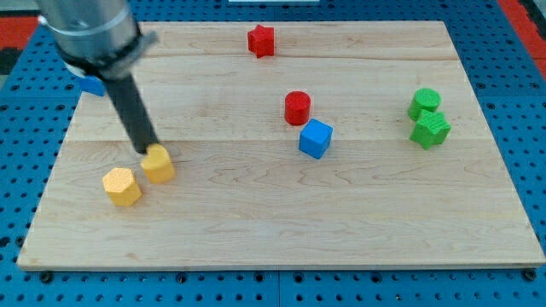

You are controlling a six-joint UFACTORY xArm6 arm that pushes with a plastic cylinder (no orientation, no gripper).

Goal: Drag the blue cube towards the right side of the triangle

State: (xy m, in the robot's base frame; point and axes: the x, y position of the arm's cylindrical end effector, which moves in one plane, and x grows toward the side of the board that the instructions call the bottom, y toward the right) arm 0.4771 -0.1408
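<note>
blue cube (pixel 315 138) just below red cylinder (pixel 297 107)

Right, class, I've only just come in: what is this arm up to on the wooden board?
A robot arm pushes blocks with a dark rod. My tip sits at the upper-left edge of a yellow block, beside a second yellow hexagonal block. The blue cube it must move lies untouched mid-board, just below the red cylinder. A blue piece peeks from behind the arm.

The board (pixel 281 213) was pale wood with faint grain lines, on a blue perforated surface (pixel 529 128). My rod was dark grey. The blocks: a blue cube (pixel 315 139), red cylinder (pixel 297 107), red star (pixel 261 40), two yellow (pixel 122 187) (pixel 159 165), two green (pixel 425 102) (pixel 431 130), and a blue piece partly behind the arm.
</note>
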